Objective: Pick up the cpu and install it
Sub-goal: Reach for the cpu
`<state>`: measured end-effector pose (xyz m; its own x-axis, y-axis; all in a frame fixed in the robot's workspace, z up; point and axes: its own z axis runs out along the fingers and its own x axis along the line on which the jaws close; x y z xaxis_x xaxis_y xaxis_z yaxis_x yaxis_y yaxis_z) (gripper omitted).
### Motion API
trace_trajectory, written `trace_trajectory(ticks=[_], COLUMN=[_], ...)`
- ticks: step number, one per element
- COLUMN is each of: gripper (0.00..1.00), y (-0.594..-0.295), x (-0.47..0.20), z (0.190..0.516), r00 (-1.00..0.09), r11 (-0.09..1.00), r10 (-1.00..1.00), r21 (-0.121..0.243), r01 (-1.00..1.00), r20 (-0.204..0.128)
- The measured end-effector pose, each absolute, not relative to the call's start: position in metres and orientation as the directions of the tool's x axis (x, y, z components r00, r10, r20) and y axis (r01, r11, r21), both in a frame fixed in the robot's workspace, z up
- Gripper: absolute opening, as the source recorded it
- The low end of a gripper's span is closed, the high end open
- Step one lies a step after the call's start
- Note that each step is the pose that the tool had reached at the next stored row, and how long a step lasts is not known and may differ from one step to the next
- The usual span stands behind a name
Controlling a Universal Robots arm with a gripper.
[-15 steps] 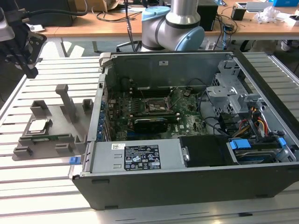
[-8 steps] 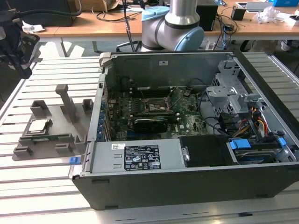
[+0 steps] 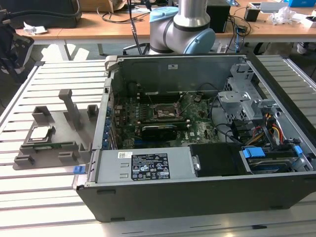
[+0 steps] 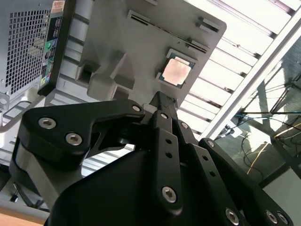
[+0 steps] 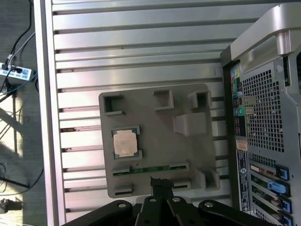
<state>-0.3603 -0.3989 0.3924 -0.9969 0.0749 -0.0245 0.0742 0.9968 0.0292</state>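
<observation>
Cpu (image 5: 126, 143): flat square silver chip, seated in grey plastic tray (image 5: 155, 129) recess against sliding.
Gripper (image 5: 160, 181): black, closed empty, near tray's edge.

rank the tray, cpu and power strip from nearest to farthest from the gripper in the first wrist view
1. tray: its edge lies right below the gripper.
2. cpu: seated in a tray pocket, further in.
3. power strip: off the table, beyond its edge.
</observation>
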Motion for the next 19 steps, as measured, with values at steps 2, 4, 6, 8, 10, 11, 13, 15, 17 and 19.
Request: trace_trajectory(ticks=[2,4,6,8,10,11,13,15,17,19], gripper=[0.11,0.11,0.11,0.11,0.11,0.11,0.11,0.11,0.11,0.11], y=[-0.399,-0.399,-0.399,-0.399,-0.399,-0.399,-0.399,-0.399,-0.399,-0.399], x=[-0.364,-0.366,-0.369,-0.373,-0.377,-0.379,-0.383,-0.386,-0.39,-0.395], z=[0.392,0.392,0.392,0.392,0.392,0.392,0.392,0.392,0.392,0.392], r00=[-0.997,-0.997,-0.997,-0.997,-0.997,-0.997,-0.997,-0.997,-0.997,-0.997], r11=[0.997,0.997,0.997,0.997,0.997,0.997,0.997,0.997,0.997,0.997], r10=[0.075,0.075,0.075,0.075,0.075,0.075,0.075,0.075,0.075,0.075], r21=[0.029,0.029,0.029,0.029,0.029,0.029,0.029,0.029,0.029,0.029], r01=[0.074,0.074,0.074,0.074,0.074,0.074,0.074,0.074,0.074,0.074], r20=[-0.025,-0.024,-0.024,-0.024,-0.024,-0.025,-0.025,-0.024,-0.025,-0.024])
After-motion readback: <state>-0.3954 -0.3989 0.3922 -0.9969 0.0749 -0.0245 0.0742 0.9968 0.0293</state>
